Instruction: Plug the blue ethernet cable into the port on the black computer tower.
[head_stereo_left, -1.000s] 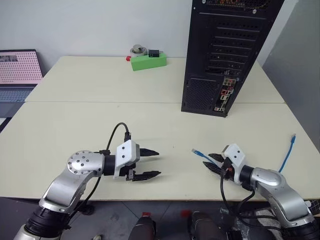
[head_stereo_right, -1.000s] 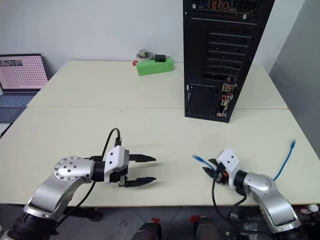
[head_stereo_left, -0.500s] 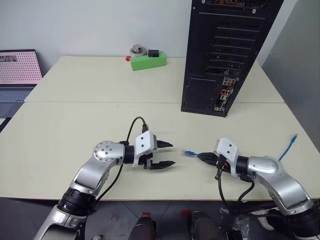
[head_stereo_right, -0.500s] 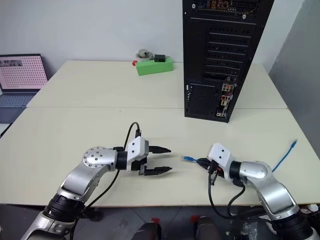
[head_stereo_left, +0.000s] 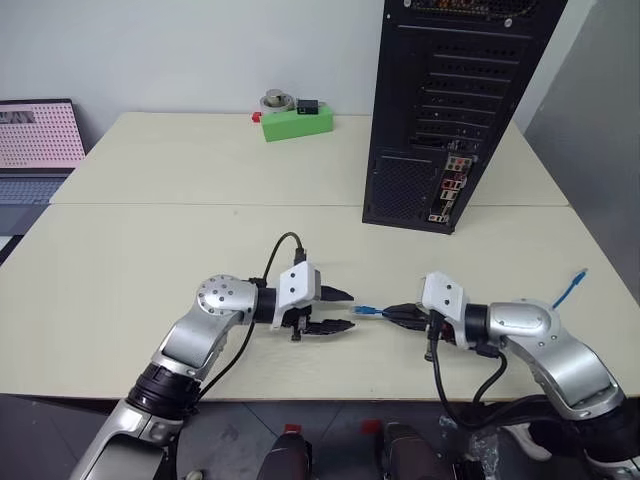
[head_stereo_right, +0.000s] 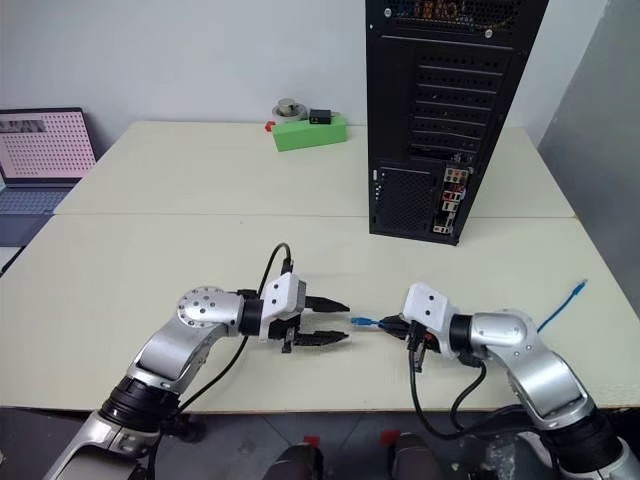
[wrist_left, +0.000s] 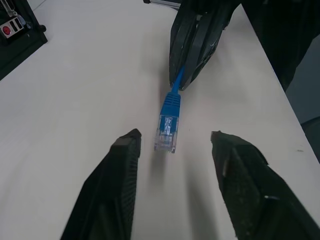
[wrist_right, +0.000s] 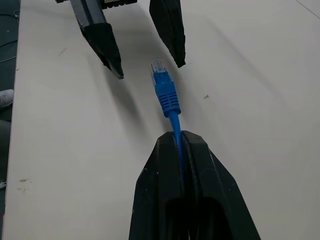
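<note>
Both arms have closed in toward the middle of the desk (head_stereo_left: 150, 260) since the earlier frames, and the gap between the two grippers is now small. The right gripper (head_stereo_left: 395, 313) is pressed together on the blue ethernet cable (wrist_right: 165, 92), pinching the cord just behind the plug so that the clear plug sticks out toward the left gripper (head_stereo_left: 343, 311). The left gripper's fingers (wrist_left: 117, 175) stand spread, one on each side of the plug, not touching it. The far end of the cable (head_stereo_left: 570, 290) lies on the desk top on the robot's right. The black computer tower (head_stereo_left: 450, 110) stands well apart at the back of the desk, rear panel and connector cluster facing the robot.

The step in hand appears to be a handover or regrasp of the plug. To do it well, the left gripper should centre on the plug body and close squarely across it. The right gripper should hold firm until that grip is secure. The plug's latch orientation cannot be told.
</note>
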